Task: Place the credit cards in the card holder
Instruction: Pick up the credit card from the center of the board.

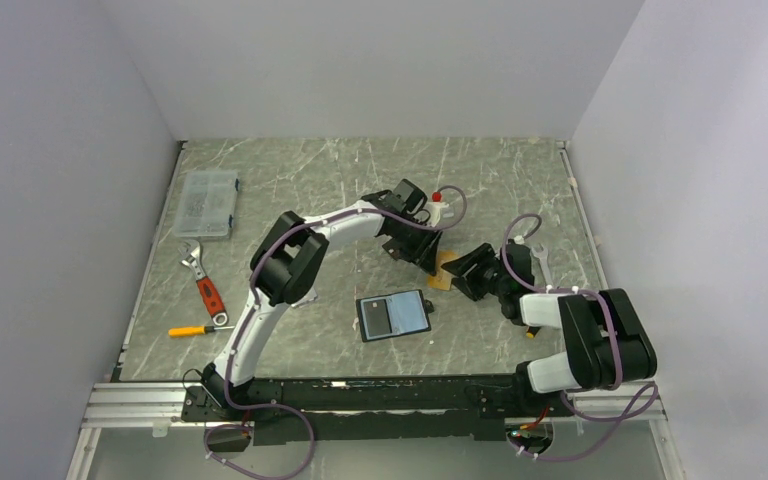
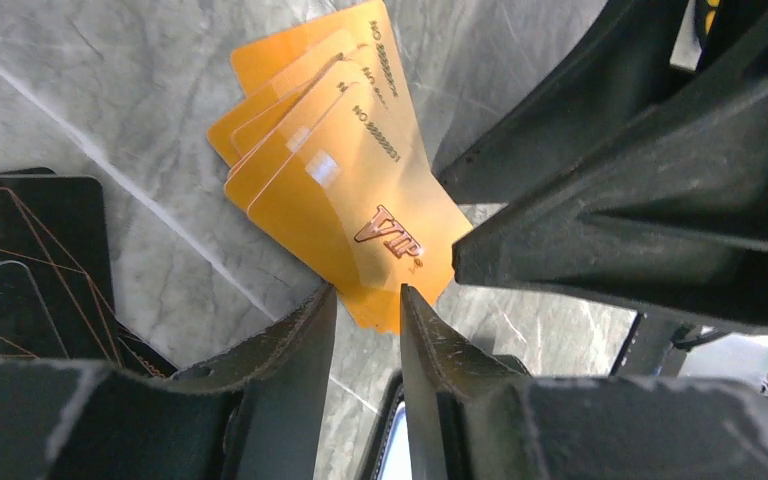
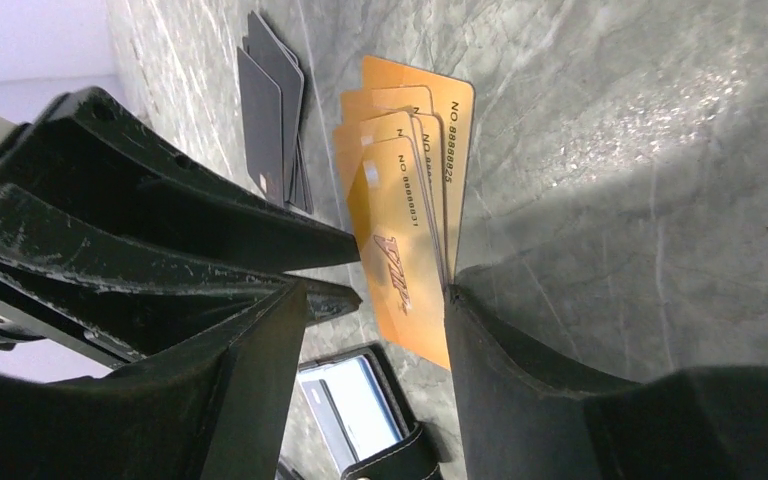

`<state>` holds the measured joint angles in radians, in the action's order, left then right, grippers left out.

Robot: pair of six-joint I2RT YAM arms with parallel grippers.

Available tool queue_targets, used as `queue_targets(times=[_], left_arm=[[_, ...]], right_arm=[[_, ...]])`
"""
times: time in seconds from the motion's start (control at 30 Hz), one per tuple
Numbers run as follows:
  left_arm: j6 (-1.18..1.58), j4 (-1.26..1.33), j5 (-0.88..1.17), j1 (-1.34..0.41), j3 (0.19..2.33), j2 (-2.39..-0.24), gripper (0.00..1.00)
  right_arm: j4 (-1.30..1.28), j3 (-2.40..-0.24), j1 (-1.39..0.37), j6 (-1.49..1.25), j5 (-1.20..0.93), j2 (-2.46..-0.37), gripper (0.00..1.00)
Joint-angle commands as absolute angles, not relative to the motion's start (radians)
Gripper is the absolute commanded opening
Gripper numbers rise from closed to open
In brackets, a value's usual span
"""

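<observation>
The fanned orange-tan plastic credit cards (image 2: 360,200) lie flat on the grey marble surface (image 2: 110,100), their near short end between the narrowly parted jaws of the left gripper (image 2: 368,295), while the right gripper (image 3: 375,292) straddles them about half open.

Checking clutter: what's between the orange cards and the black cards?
Nothing; only bare table separates the orange cards from the black cards, clearest in the left wrist view.

Clear parts box (image 1: 207,203) far left; red-handled wrench (image 1: 204,284), yellow screwdriver (image 1: 196,330) nearer.
</observation>
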<state>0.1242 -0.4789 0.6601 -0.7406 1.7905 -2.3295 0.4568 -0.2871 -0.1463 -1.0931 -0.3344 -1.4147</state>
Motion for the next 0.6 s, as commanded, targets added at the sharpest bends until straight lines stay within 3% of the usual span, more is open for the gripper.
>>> queue_targets(times=[0.0, 0.37, 0.57], left_arm=[[0.094, -0.539, 0.547, -0.751, 1.837, -2.396, 0.37], [0.071, -0.549, 0.52, -0.791, 1.852, -2.437, 0.35], [0.104, -0.519, 0.613, -0.802, 1.844, -2.418, 0.36]], right_arm=[[0.21, -0.223, -0.18, -1.047, -0.266, -1.497, 0.56], [0.159, -0.205, -0.19, -1.046, -0.253, -1.431, 0.56], [0.204, -0.175, -0.19, -1.064, -0.254, -1.439, 0.5]])
